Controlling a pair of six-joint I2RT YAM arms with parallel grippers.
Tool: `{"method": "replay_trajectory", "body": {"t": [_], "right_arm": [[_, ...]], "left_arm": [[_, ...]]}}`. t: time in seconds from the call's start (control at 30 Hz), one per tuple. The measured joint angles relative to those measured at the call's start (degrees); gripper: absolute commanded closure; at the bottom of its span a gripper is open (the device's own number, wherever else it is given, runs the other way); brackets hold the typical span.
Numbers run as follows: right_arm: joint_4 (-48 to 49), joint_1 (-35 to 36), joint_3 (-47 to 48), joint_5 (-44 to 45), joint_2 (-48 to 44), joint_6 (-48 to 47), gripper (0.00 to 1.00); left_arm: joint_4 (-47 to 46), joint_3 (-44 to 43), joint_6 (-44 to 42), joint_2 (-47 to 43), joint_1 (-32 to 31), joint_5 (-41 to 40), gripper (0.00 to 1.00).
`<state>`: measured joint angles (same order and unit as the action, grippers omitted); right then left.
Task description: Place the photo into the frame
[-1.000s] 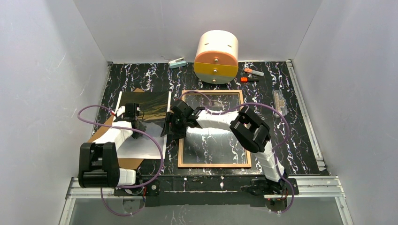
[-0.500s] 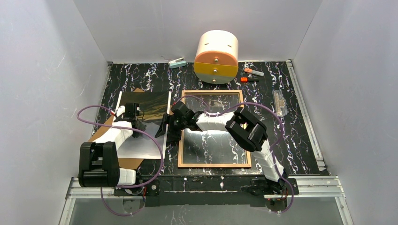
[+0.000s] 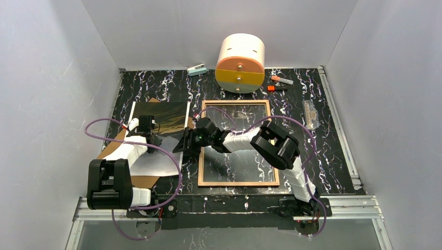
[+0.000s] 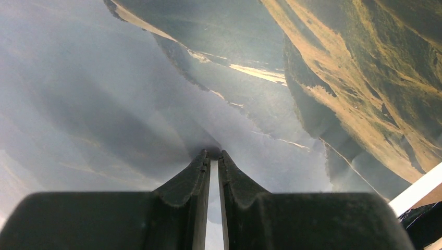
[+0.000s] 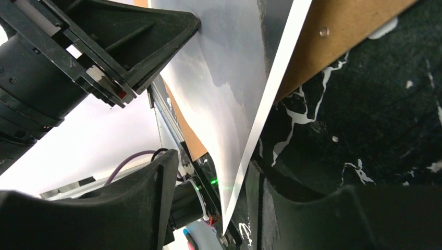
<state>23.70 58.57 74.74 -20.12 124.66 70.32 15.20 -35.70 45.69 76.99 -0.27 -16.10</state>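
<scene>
The photo [image 3: 162, 121], a mountain landscape, lies face up at the left on a brown backing board [image 3: 111, 149]. My left gripper [image 3: 150, 136] is shut, its tips [image 4: 213, 154] pressing down on the photo's [image 4: 312, 67] grey sky. My right gripper [image 3: 186, 143] reaches across to the photo's right edge. Its jaws stand open with the white-bordered edge [image 5: 260, 120] raised between the fingers [image 5: 156, 198], apart from both. The frame [image 3: 237, 183], tan wooden rim up with glass inside, lies flat at the table's middle, partly under my right arm.
A round cream and orange drawer box [image 3: 240, 62] stands at the back. A small stapler [image 3: 197, 70] sits left of it, markers [image 3: 280, 80] right of it. A clear packet [image 3: 310, 113] lies at the right. The backing board [image 5: 339, 41] shows under the photo's edge.
My right gripper has turned and moved slightly left, further over the photo's right edge and its jaws have narrowed somewhat. The left gripper stays pressed on the photo.
</scene>
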Motion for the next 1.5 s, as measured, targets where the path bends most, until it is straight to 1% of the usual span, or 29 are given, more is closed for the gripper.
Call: {"method": "replay_trajectory", "body": {"t": [0.07, 0.13, 0.27, 0.3, 0.37, 0.43, 0.53, 0.73, 0.83, 1.07, 1.1, 1.13, 1.2, 1.23, 1.37, 1.5], "right_arm": [[0.5, 0.0, 0.2, -0.1, 0.1, -0.2, 0.57], [0.6, 0.0, 0.6, -0.3, 0.5, -0.1, 0.61], [0.8, 0.0, 0.9, -0.8, 1.9, -0.1, 0.77], [0.8, 0.0, 1.0, -1.0, 2.5, 0.0, 0.83], [0.5, 0.0, 1.3, -1.1, 3.4, 0.0, 0.98], [0.2, 0.0, 1.7, -1.3, 4.0, 0.2, 0.99], [0.1, 0.0, 2.1, -1.3, 4.0, 0.0, 0.99], [-0.4, 0.0, 2.1, 0.2, 3.0, -1.5, 0.99], [-0.8, 0.0, 1.6, 1.0, 0.0, -2.7, 0.99], [0.8, -1.0, -1.9, 2.3, -11.6, -4.3, 0.99], [1.1, -1.5, -2.6, 2.3, -12.9, -4.3, 0.99], [1.5, -2.1, -3.4, 2.3, -14.3, -4.2, 0.99], [2.3, -3.8, -4.9, 2.2, -16.7, -4.0, 0.99], [2.8, -4.5, -5.6, 2.1, -17.4, -3.9, 0.99], [6.4, -8.5, -9.0, 1.4, -20.2, -3.2, 0.99], [9.6, -11.2, -10.4, 0.4, -21.7, -2.7, 0.99]], "left_arm": [[0.0, 0.0, 0.0, 0.0, 0.0, 0.0, 0.9], [0.1, 0.0, 0.0, -0.2, 0.0, 0.2, 0.9], [0.6, 0.0, -0.1, -0.7, 0.1, 0.5, 0.91], [0.7, 0.0, -0.1, -0.7, 0.1, 0.5, 0.92], [1.1, 0.0, -0.2, -0.9, 0.1, 0.5, 0.92], [1.9, -0.1, -0.3, -1.1, 0.1, 0.6, 0.91], [4.5, -0.6, -0.9, -1.8, 0.1, 0.9, 0.88], [13.3, -4.5, -3.3, -5.0, 0.1, 1.9, 0.8], [17.1, -9.0, -5.3, -8.0, 0.1, 2.3, 0.75], [23.6, -20.4, -9.7, -12.9, 0.1, 4.1, 0.6], [24.4, -21.7, -10.1, -13.1, 0.1, 4.8, 0.57], [25.0, -22.8, -10.4, -13.4, 0.1, 5.6, 0.52], [25.8, -24.2, -10.9, -13.8, 0.1, 7.3, 0.35], [26.0, -24.7, -11.2, -14.1, 0.1, 8.4, 0.3], [27.0, -25.7, -10.3, -15.8, 0.1, 13.5, 0.17], [27.3, -26.3, -7.7, -18.1, 0.1, 18.1, 0.05]]}}
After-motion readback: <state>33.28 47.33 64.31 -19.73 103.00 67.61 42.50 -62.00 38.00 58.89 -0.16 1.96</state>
